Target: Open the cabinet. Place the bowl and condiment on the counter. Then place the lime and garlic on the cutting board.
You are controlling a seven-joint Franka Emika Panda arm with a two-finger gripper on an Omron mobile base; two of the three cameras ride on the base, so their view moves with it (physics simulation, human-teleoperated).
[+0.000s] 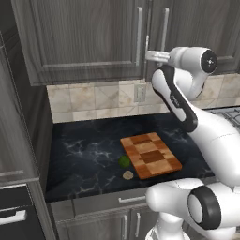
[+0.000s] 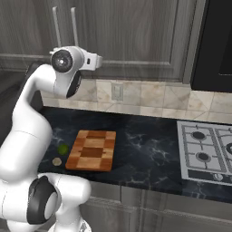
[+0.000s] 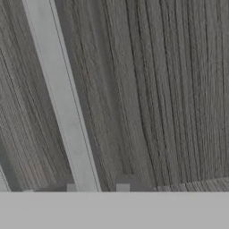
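The cabinet (image 1: 84, 37) (image 2: 136, 31) has both dark grey doors closed. My gripper (image 1: 146, 55) (image 2: 100, 60) hovers in front of the doors, a little off them. Its fingers are apart with nothing held. In the hand view the gripper (image 3: 97, 187) faces the right door's silver bar handle (image 3: 58, 89) (image 1: 165, 28). The lime (image 1: 124, 161) (image 2: 63, 148) and garlic (image 1: 128, 175) (image 2: 56, 161) lie on the counter (image 1: 79, 159), just left of the checkered cutting board (image 1: 151, 155) (image 2: 92, 149). The bowl and condiment are hidden.
A gas hob (image 2: 206, 152) sits in the counter to the right of the board. A wall socket (image 1: 139, 92) is set in the tiled backsplash. A tall dark unit (image 1: 18, 117) bounds the counter on the left. A black appliance (image 2: 213, 45) hangs upper right.
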